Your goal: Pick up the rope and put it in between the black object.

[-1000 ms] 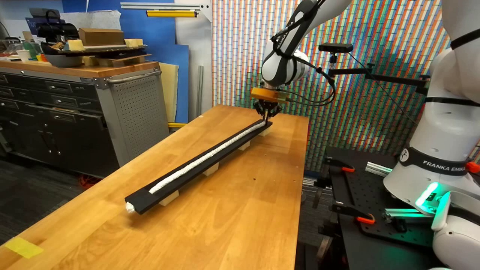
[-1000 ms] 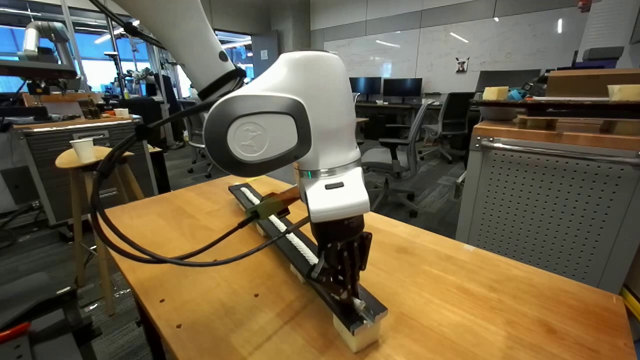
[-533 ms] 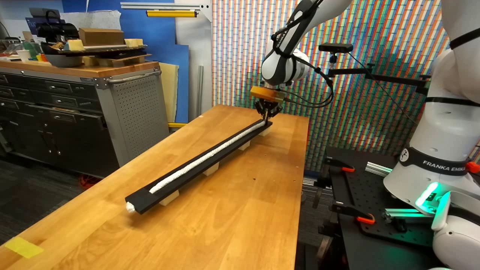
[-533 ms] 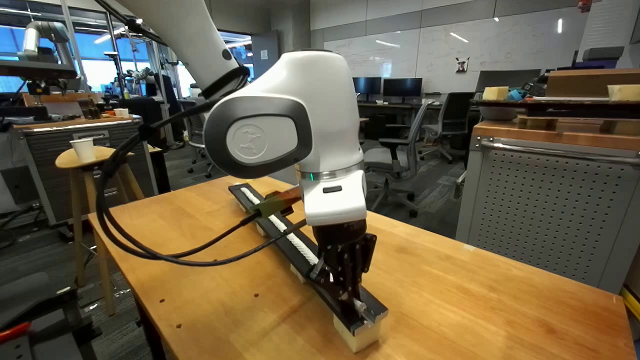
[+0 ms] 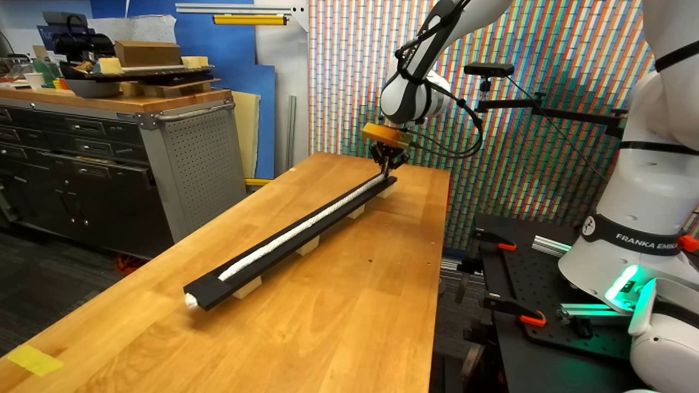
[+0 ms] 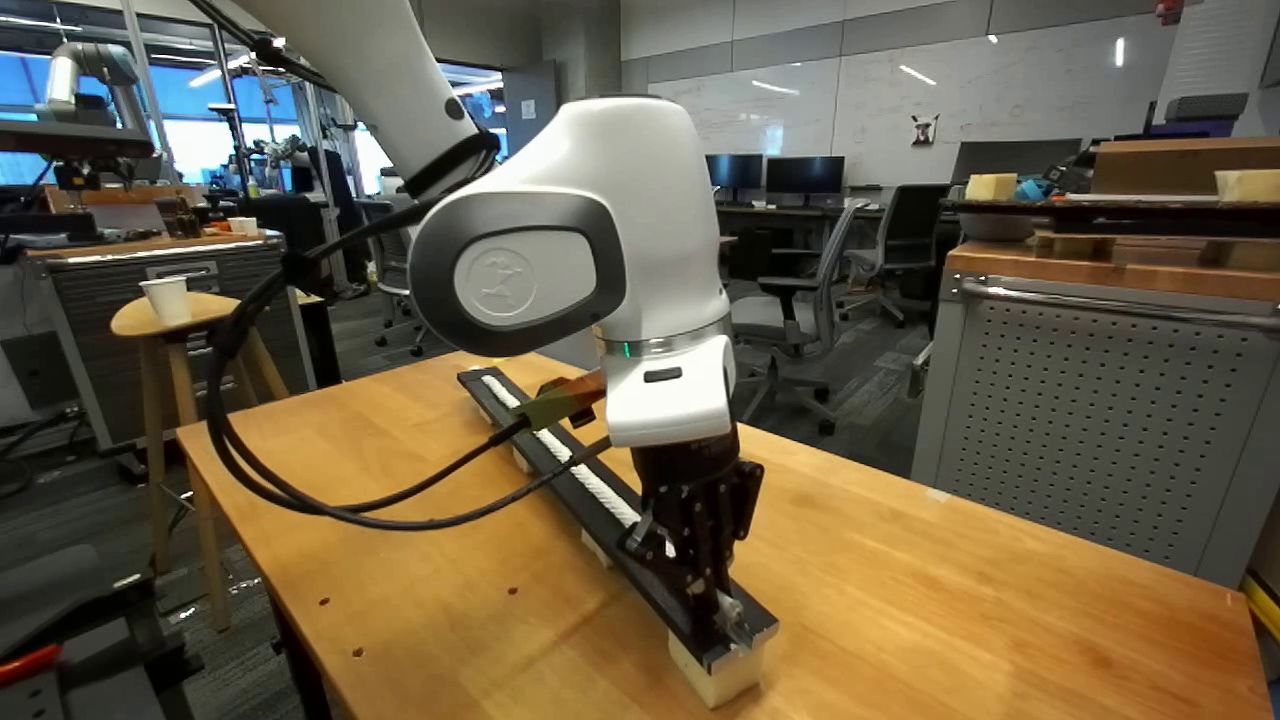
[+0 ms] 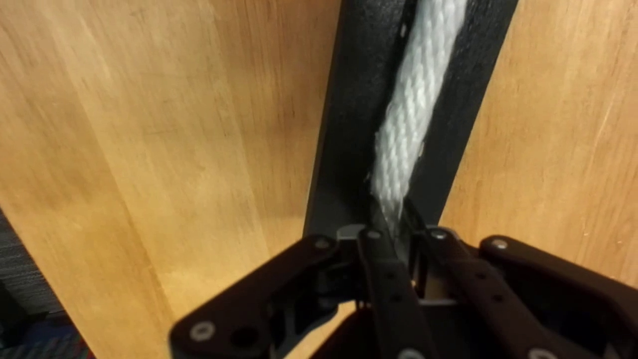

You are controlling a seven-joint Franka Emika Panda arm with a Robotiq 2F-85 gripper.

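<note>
Lying lengthwise along groove of black track (image 5: 306, 234): white rope (image 7: 414, 99), visible in both exterior views too. White tuft (image 5: 190, 301) juts from track's end away from jaws. At opposite end, jaws nearly together, rope pinched between them; how deep rope sits there, cannot tell. Wrist view: black track visible on both sides of rope. Pale blocks (image 5: 308, 247) hold track up off wooden counter (image 5: 355, 311). White arm (image 6: 660, 210) bends down over gripped end. Yellow tape (image 5: 35, 360) near counter edge. Beyond counter: grey cabinet (image 6: 1110, 410); stool (image 6: 218, 308) with white cup (image 6: 167, 300) on it.
</note>
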